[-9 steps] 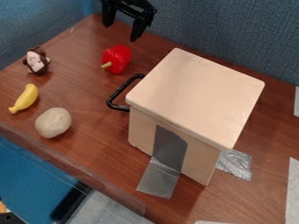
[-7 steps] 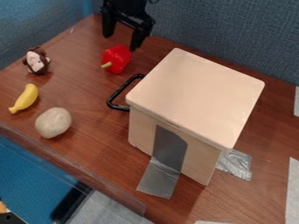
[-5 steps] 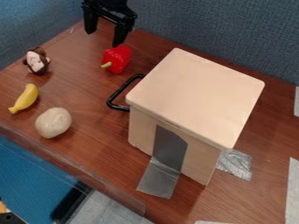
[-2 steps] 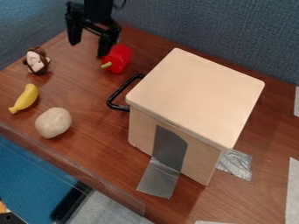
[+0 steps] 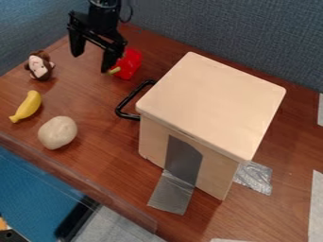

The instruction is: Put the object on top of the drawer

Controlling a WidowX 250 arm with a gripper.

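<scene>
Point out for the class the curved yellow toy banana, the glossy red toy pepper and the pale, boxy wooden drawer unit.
Curved yellow toy banana (image 5: 28,107): camera view, middle of its body.
Glossy red toy pepper (image 5: 131,64): camera view, its red side.
Pale, boxy wooden drawer unit (image 5: 211,106): camera view, its flat top.

We count one drawer box (image 5: 211,104) with one handle (image 5: 128,100), one pepper (image 5: 131,64), one toy monkey (image 5: 39,67), one banana (image 5: 27,106), one round pale lump (image 5: 57,133), two silver tape pieces (image 5: 172,193) and one bench (image 5: 101,156).
</scene>
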